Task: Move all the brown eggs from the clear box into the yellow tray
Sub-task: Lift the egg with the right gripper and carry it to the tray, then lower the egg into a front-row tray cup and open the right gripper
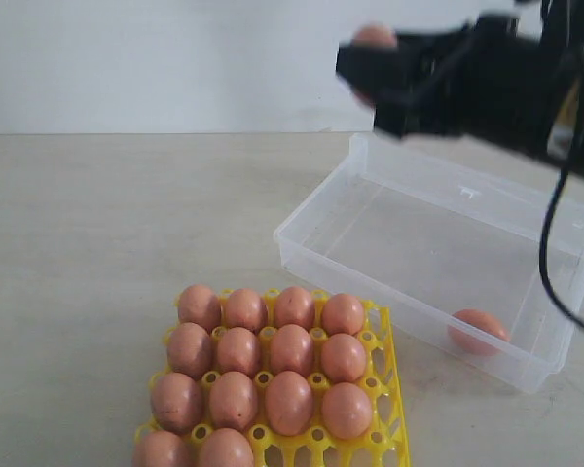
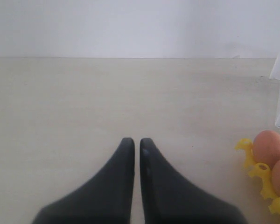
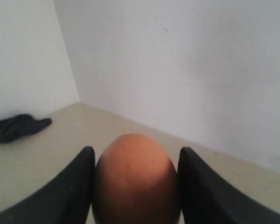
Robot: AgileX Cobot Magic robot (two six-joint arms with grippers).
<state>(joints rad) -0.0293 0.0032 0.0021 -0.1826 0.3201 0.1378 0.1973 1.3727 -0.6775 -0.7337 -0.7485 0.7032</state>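
- The right claw (image 3: 136, 156) is clenched on a brown egg (image 3: 135, 182), with one black finger pressed to each flank.
- In the exterior view it hangs raised, well above the clear box (image 1: 526, 209), with the egg peeking out past the fingers.
- A second egg (image 1: 477, 329) lies inside the box against its near wall (towards the right corner).
- The yellow tray (image 1: 382, 389) sits near the box's front-left corner on the table (image 1: 97, 243).
- The seated eggs (image 1: 290, 352) fill three rows of four, and two more show at the frame's lower edge.
- The left claw (image 2: 136, 142) is pinched together on nothing, raised over bare tabletop beside the tray.
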